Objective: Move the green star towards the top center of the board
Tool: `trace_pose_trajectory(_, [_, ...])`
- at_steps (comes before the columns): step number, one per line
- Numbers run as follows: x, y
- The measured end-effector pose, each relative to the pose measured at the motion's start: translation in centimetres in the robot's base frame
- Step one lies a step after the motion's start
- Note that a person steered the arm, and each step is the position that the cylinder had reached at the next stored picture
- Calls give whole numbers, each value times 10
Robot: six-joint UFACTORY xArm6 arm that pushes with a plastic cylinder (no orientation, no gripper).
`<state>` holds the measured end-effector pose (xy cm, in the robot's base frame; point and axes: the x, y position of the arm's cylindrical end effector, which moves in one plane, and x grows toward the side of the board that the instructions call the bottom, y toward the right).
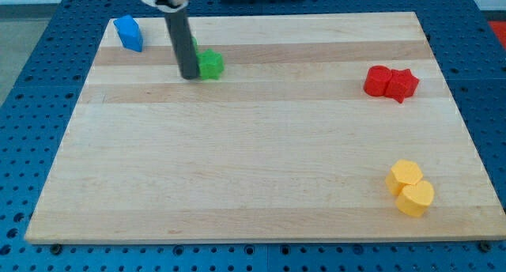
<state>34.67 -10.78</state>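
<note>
A green block (210,65), likely the green star, lies near the view's top left of the wooden board (253,169). My tip (190,76) stands right at its left side, touching or almost touching it. A second green piece (194,44) peeks out behind the rod, mostly hidden, so its shape cannot be made out.
A blue block (129,32) sits at the board's top-left corner. Two red blocks (390,83) touch each other at the view's right, the right one star-like. Two yellow blocks (410,188) touch at the bottom right.
</note>
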Motion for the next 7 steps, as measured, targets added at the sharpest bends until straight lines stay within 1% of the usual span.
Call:
trace_pose_trajectory(1, [-6,29])
trace_pose_trajectory(4, [-55,60])
trace_pose_trajectory(6, [-110,92])
trace_pose_trajectory(7, [-111,107])
